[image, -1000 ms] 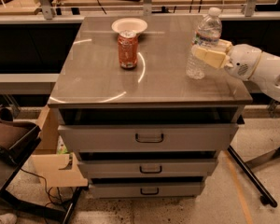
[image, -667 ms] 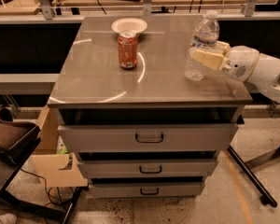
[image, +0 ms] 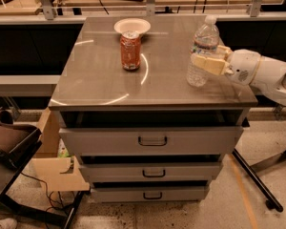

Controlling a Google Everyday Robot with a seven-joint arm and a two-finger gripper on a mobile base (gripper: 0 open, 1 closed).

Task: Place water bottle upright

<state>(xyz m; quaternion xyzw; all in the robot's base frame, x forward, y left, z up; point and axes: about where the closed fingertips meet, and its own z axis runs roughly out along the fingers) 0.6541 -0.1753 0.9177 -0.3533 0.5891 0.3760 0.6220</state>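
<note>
The water bottle [image: 202,49] is clear ribbed plastic with a white cap and a colored label band near its neck. It stands upright at the right side of the metal cabinet top [image: 100,75], its base on or just above the surface. My gripper [image: 206,61] reaches in from the right on a white arm, and its cream fingers [image: 210,65] are shut around the bottle's middle.
An orange-red soda can [image: 130,50] stands upright near the middle of the top. A white paper bowl [image: 132,26] sits behind it. The cabinet has three drawers [image: 152,140] below. A cardboard box [image: 52,168] and a chair sit at the lower left.
The gripper and bottle have shifted slightly left and down toward the cabinet top. The can and bowl have not moved.
</note>
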